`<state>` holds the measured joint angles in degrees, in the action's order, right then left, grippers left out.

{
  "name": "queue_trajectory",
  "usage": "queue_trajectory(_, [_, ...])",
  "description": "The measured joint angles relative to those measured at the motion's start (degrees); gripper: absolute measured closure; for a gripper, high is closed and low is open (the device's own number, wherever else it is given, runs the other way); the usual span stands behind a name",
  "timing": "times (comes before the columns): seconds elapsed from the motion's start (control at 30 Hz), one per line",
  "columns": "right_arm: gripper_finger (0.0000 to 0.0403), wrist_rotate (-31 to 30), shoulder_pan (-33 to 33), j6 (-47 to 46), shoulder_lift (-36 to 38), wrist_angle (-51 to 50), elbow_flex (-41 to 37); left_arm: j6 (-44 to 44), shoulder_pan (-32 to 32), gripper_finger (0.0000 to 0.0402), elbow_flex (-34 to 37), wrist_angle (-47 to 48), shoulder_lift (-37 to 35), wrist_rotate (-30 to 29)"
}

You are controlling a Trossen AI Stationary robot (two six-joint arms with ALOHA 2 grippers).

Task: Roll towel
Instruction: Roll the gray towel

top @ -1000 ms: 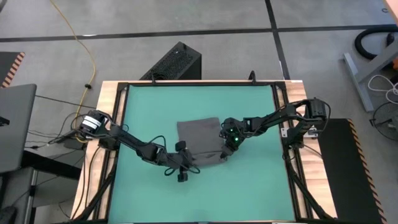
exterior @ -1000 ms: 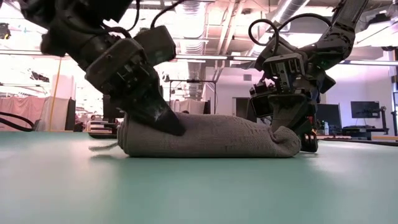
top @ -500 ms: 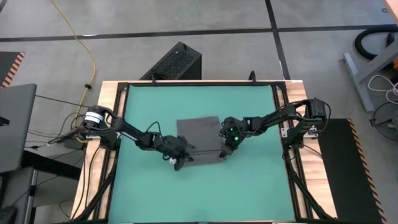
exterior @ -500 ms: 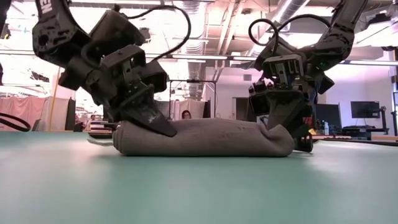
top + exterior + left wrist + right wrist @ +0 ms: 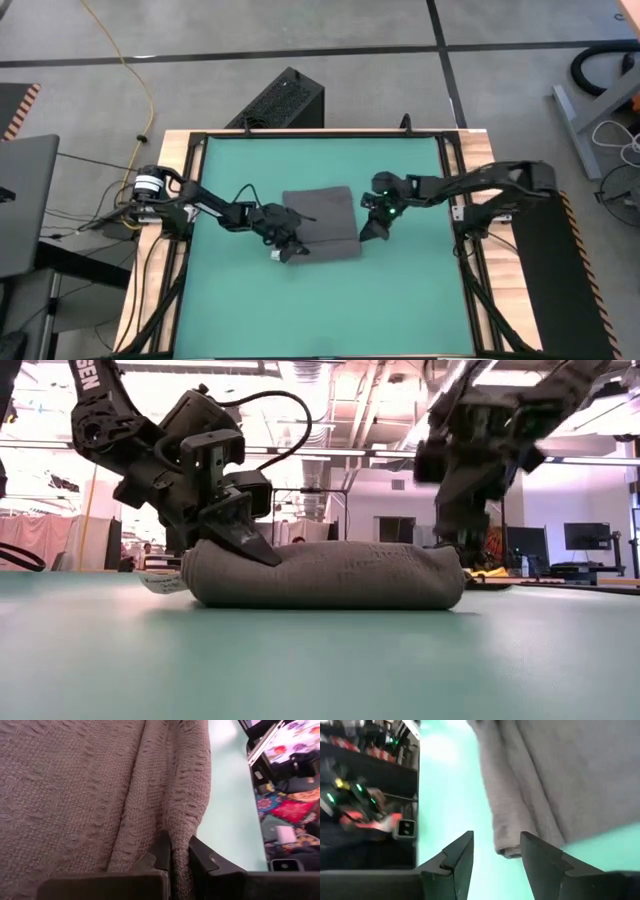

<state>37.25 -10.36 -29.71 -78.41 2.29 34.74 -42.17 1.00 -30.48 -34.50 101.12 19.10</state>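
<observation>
The dark grey towel lies on the green mat, flat at its far side and rolled into a thick bundle along its near side. A small white tag sticks out at its left end. My left gripper is at the roll's left end and is shut on the cloth. My right gripper hangs open just off the towel's right end, above the mat. The roll's end shows past its fingers, untouched. My left gripper pinches a raised fold of the roll between its two fingers, at the towel's near left corner. The fingers come slanting down from the table's left. The towel rests on the mat and is not lifted.
A black box stands on the floor beyond the table's far edge. The wooden frame borders the mat on both sides. Bare mat surrounds the towel, widest toward the near edge.
My left gripper has moved from the near side up to the towel's left end, rolling its wrist, and has shut on the cloth. My right gripper has opened, let go of the right end and risen. The pinched right end has settled rounded on the mat.
</observation>
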Motion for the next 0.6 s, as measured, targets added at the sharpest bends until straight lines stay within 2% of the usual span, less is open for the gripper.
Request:
queue_trajectory(0.1, [0.022, -8.5, 5.9, 9.7, 6.0, -3.0, 0.0, -1.7, 1.5, 0.0392, 0.0, -0.2, 0.0, 2.1])
queue_trajectory(0.27, [0.0221, -34.9, 21.9, 21.8, 7.8, -1.5, 0.0, -3.5, 3.2, 0.0391, 0.0, -0.2, 0.1, 4.9])
queue_trajectory(0.37, [0.0221, -51.2, 28.9, 27.6, 5.6, 0.7, 0.1, -4.4, 3.5, 0.039, -0.1, 0.2, 0.1, 5.1])
queue_trajectory(0.4, [0.0221, -54.7, 30.6, 29.1, 4.7, 1.2, 0.1, -4.7, 3.5, 0.039, -0.1, 0.2, 0.1, 5.1])
queue_trajectory(0.5, [0.0214, -58.2, 33.2, 32.8, 1.0, 5.0, 0.2, -5.4, 3.5, 0.039, -0.1, 0.5, 0.1, 4.7])
queue_trajectory(0.6, [0.0198, -60.8, 33.0, 33.3, -2.5, 6.0, 0.2, -6.5, 3.3, 0.039, -0.1, 0.2, 0.1, 4.2])
